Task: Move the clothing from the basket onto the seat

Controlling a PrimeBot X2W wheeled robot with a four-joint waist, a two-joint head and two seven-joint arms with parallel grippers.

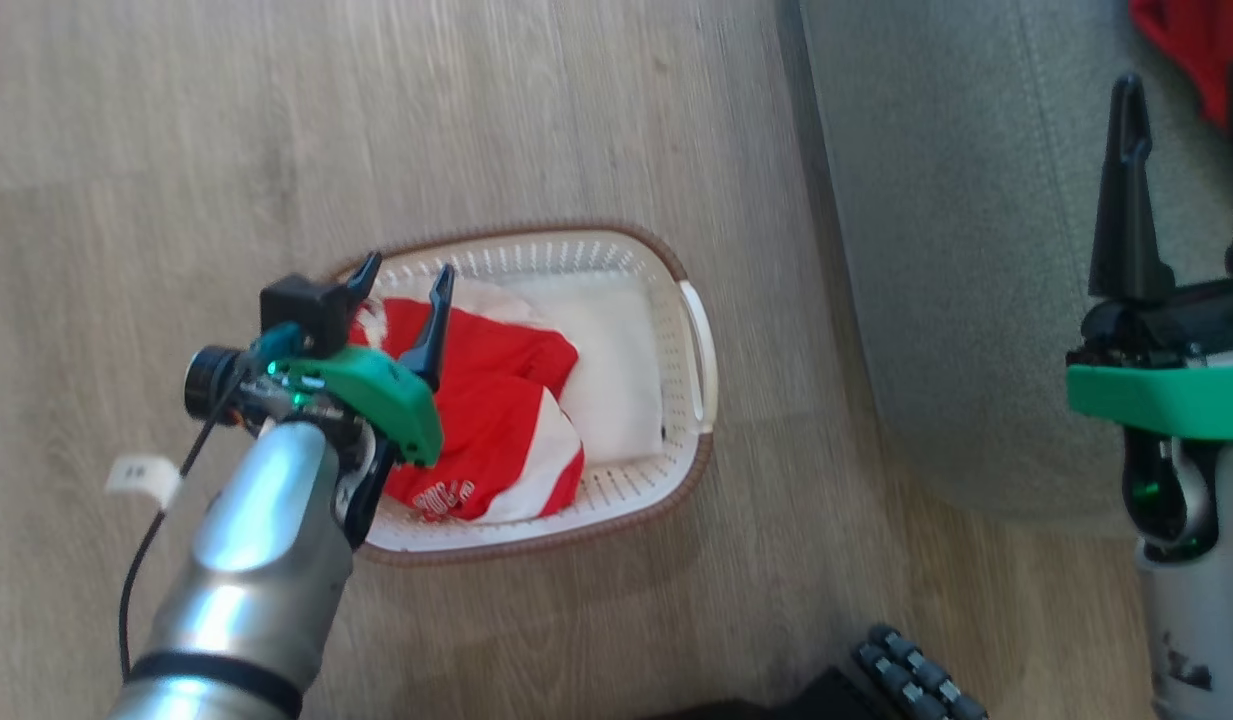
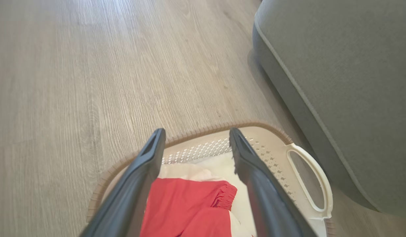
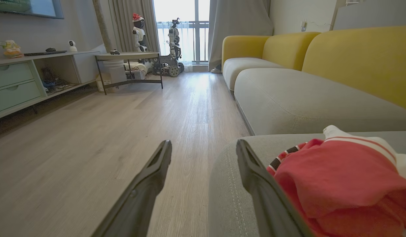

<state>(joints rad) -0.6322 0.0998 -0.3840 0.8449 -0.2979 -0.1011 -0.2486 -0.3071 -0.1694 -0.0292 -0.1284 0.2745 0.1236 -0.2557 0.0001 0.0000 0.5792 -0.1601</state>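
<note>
Left gripper (image 1: 408, 268), jaws spread and empty, poised over red clothing (image 1: 496, 420) at the basket's (image 1: 691, 300) left end, likely to pinch it; right gripper (image 1: 1186, 110) gapes empty above the seat (image 1: 936, 250), beside one garment (image 1: 1181, 40) lying there.

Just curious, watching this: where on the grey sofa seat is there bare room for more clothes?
The seat is bare between its floor-side edge and the right gripper. The neighbouring cushion looks bare too. Crowded: the spot where a red garment already lies, beside that gripper.
</note>
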